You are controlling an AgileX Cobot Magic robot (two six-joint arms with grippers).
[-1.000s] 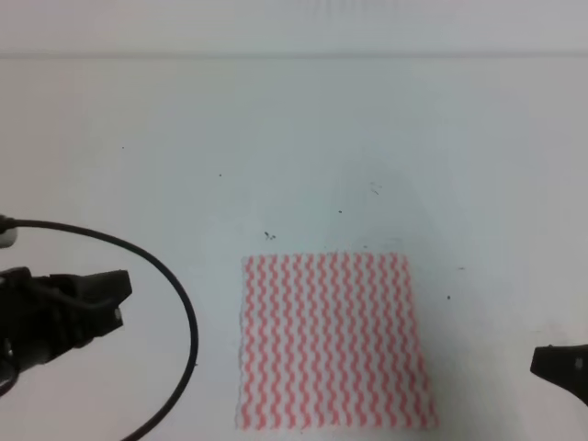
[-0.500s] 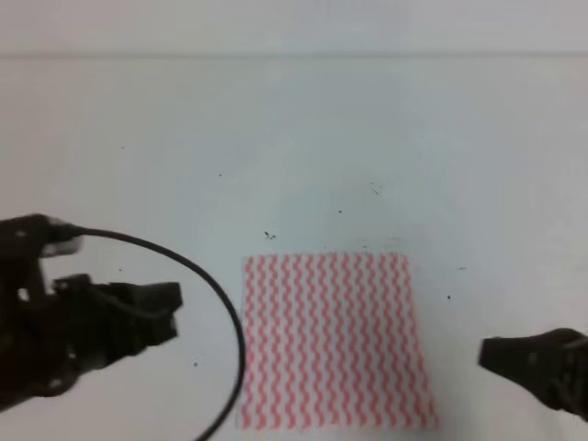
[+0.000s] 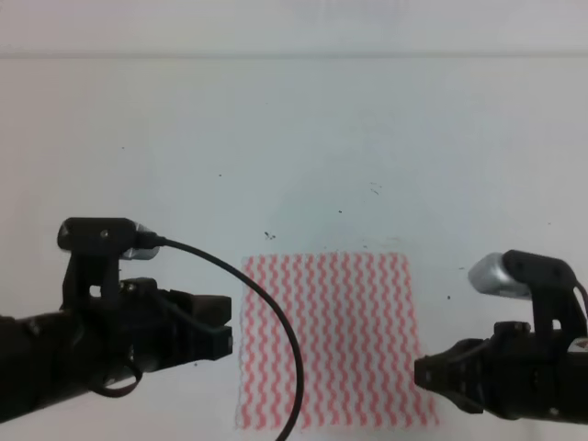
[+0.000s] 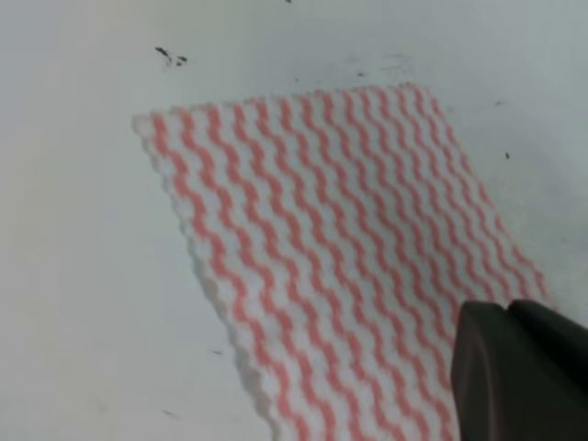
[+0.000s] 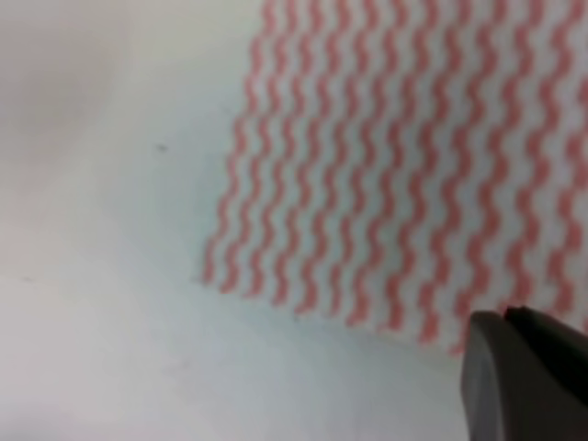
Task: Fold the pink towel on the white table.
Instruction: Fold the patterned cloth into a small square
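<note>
The towel [image 3: 331,340] is spread flat on the desk [image 3: 294,138] at 6 o'clock. It looks thin and limp, so its near corners should be pinched. The state of the left claw [image 3: 220,335] and right claw [image 3: 424,375] cannot be told.

pink towel [image 5: 404,165] blurred and cropped, tool jaws unclear in wrist views

Pink towel [image 3: 333,340] lies flat on white table [image 3: 294,138]; bare tabletop all round its far edge & both sides. Left gripper [image 3: 225,333] just beside towel's left edge, right gripper [image 3: 421,375] at near right corner; black cable [image 3: 276,340] arcs over towel's left strip
</note>
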